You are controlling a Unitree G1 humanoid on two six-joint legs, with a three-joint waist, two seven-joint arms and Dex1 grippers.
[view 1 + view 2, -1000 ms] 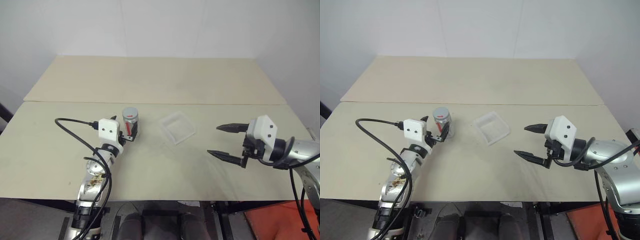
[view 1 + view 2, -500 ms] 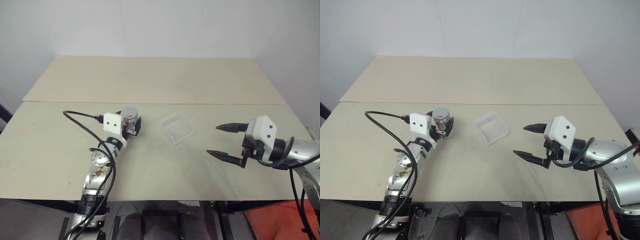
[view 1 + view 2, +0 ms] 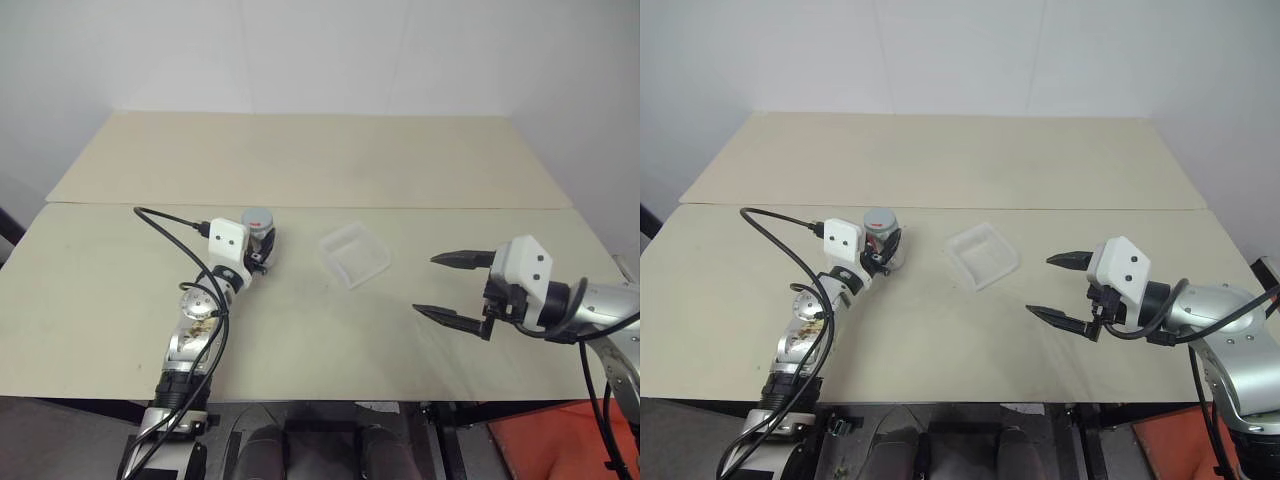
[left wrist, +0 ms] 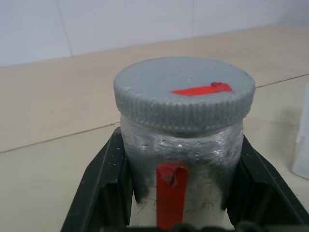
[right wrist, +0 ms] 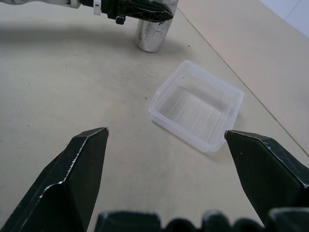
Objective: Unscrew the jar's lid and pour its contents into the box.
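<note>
Left gripper (image 3: 262, 247) clamped on jar (image 4: 182, 164), standing toward the worktop's (image 3: 300, 330) left edge; lid (image 4: 184, 92) still on. Right gripper (image 3: 452, 288) spread wide, empty. Remaining: unscrewing, pouring into box (image 3: 354, 254), mid-worktop.

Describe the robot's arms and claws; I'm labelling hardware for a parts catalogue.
Each claw has two black tapering fingers below a white blocky housing. The left claw sits on a bare silver metal arm with a looping black cable. The right claw sits on a smooth silver-grey arm with black cables.
</note>
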